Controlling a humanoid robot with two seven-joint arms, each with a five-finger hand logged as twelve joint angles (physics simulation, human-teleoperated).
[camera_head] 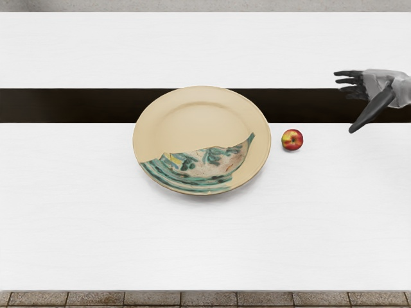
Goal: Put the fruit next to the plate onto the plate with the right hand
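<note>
You have a wide white surface (205, 244) in front of you, crossed by a dark band behind the plate. The large cream plate (192, 119) sits near the middle, with a green and blue painted patch across its near part; nothing lies on it. Your right hand (369, 96) comes in at the right edge, hovering over the dark band, its dark fingers (350, 74) spread and extended toward the left, one digit angled down toward the surface, and it holds nothing. The small red and yellow apple (292, 139) rests on the surface just beside the plate's right rim, not touching it. You see it below and to the left of your fingers, clearly apart from them.
</note>
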